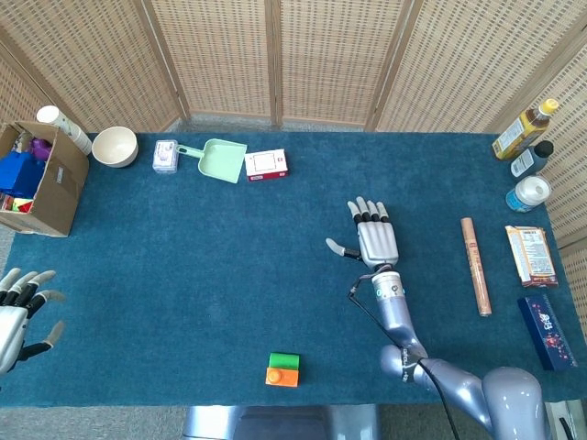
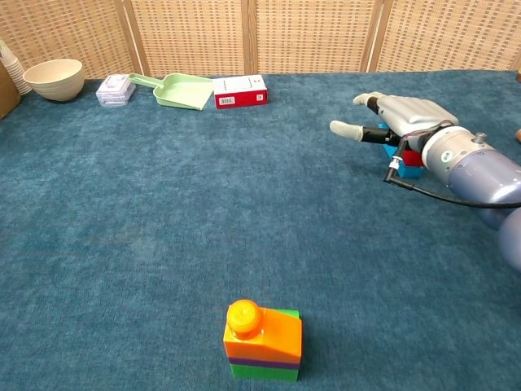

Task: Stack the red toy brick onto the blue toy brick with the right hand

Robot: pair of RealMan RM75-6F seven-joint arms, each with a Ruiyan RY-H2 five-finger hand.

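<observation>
Right robot hand (image 1: 376, 240) flat, palm down, fingers spread, released, over red brick (image 2: 409, 156).

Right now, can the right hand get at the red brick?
Probably yes. The right hand hovers flat just above the red brick, which sits on the blue brick with nothing between.

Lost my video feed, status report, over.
Right hand open, flat over the bricks. Left hand open, idle. Red brick on blue brick, mostly hidden. Nothing in the way.
</observation>
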